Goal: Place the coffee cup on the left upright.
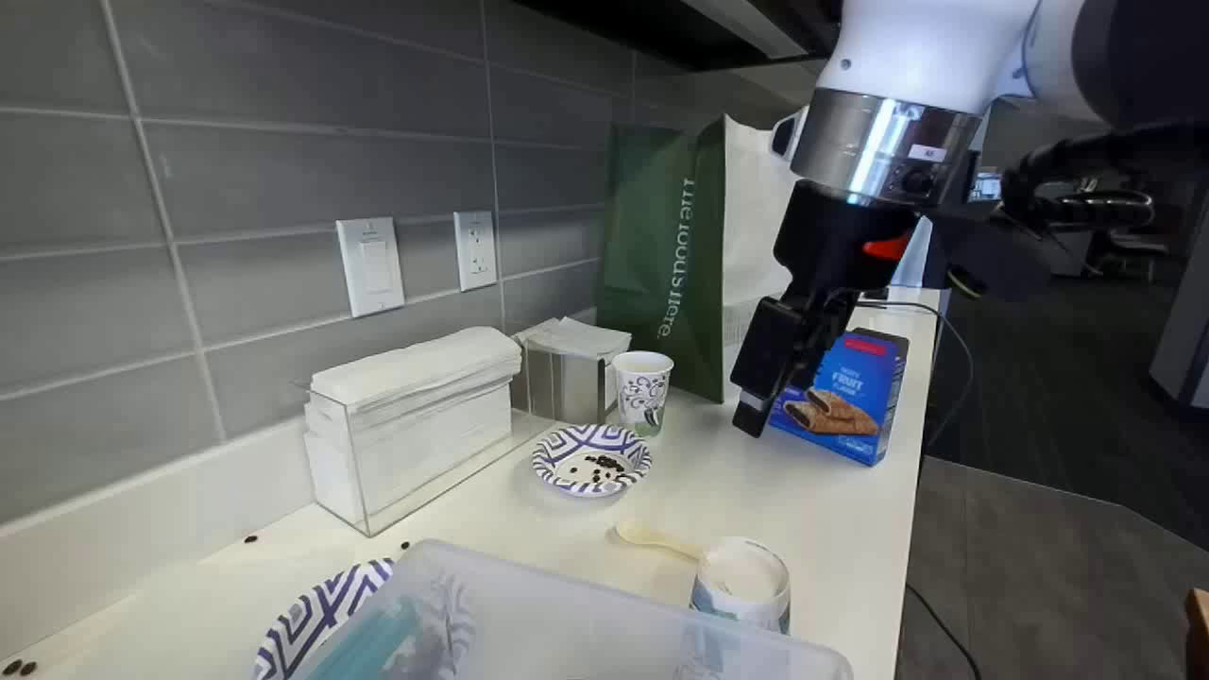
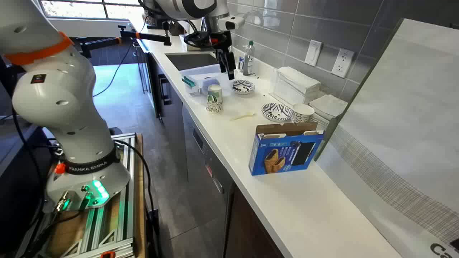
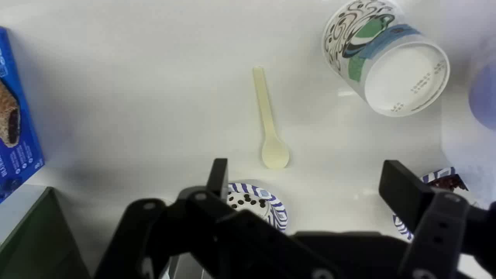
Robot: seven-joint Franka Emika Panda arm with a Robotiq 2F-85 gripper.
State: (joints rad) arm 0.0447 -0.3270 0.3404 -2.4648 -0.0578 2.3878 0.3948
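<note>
wrist view: box [image 3: 21, 151] left of spoon [image 3: 267, 120], coffee cup [image 3: 383, 58] right.

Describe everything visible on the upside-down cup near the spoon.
The cup looks like disposable paper: white, tapered, its wall printed with black swirls and green and blue shapes. It stands upside down on the white counter, narrower rimmed base up, bearing dark print too small to read. It sits beside the pale spoon, apart from it, and near the translucent bin. Only the counter is seen touching it; the open fingers are clear. Its inside is hidden.

Wrist view downward, exteriors opposed along counter [image 1: 831, 529]
</note>
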